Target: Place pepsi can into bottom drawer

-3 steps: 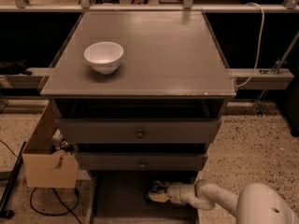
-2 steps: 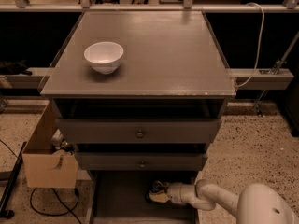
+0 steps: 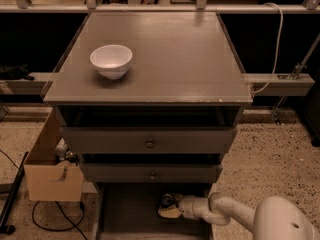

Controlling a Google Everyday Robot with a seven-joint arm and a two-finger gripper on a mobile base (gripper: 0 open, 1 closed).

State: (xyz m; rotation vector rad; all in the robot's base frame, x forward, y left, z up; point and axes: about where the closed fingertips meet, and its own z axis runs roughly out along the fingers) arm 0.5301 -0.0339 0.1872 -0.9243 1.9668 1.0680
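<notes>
The bottom drawer (image 3: 129, 215) is pulled out at the foot of the grey cabinet, and its dark flat floor shows. The pepsi can (image 3: 167, 200) is a small dark shape with a silver top inside the drawer, just under the middle drawer front, right of centre. My gripper (image 3: 169, 209) reaches into the drawer from the lower right on a white arm. Its pale tip is right at the can, touching or nearly touching it. The can's lower part is hidden behind the gripper.
A white bowl (image 3: 111, 60) stands on the cabinet top at the left. Two closed drawer fronts with round knobs (image 3: 149, 143) sit above the open drawer. A cardboard box (image 3: 52, 179) and black cables lie on the floor to the left. A white cable (image 3: 274, 44) hangs at the right.
</notes>
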